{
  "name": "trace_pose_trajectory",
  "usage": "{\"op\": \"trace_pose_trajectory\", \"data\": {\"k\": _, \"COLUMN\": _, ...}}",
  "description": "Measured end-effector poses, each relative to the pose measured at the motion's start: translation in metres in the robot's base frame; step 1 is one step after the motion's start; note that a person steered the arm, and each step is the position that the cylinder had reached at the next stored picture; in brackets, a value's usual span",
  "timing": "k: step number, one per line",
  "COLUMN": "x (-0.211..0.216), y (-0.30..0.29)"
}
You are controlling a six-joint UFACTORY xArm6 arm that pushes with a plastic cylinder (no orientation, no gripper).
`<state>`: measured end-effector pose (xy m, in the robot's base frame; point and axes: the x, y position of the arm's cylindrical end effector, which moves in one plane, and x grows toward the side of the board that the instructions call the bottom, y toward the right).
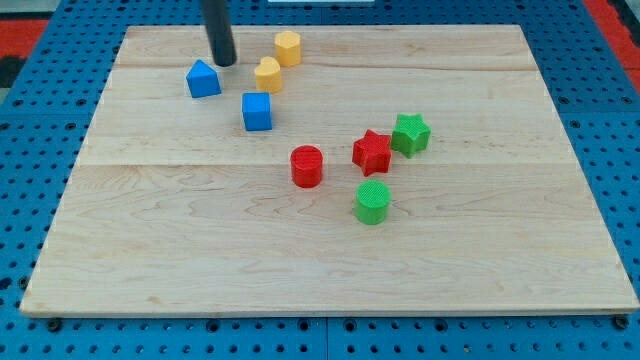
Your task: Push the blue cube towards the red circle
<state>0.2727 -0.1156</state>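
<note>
The blue cube (257, 111) sits on the wooden board (330, 270), left of centre near the view's top. The red circle, a short red cylinder (307, 166), lies below and right of the cube with a gap between them. My tip (226, 63) is near the view's top left, above and left of the blue cube, apart from it. It stands just right of a second blue block with a peaked top (203, 79).
Two yellow blocks (268, 74) (288, 47) lie right of my tip, above the blue cube. A red star (372, 152), a green star (410, 134) and a green cylinder (373, 202) cluster right of the red cylinder.
</note>
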Motion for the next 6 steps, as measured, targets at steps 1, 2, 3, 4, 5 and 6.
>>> {"op": "trace_pose_trajectory", "data": {"k": 1, "x": 0.031, "y": 0.007}}
{"op": "trace_pose_trajectory", "data": {"k": 2, "x": 0.079, "y": 0.011}}
{"op": "trace_pose_trajectory", "data": {"k": 3, "x": 0.094, "y": 0.044}}
{"op": "trace_pose_trajectory", "data": {"k": 4, "x": 0.082, "y": 0.041}}
{"op": "trace_pose_trajectory", "data": {"k": 5, "x": 0.081, "y": 0.142}}
{"op": "trace_pose_trajectory", "data": {"k": 6, "x": 0.116, "y": 0.134}}
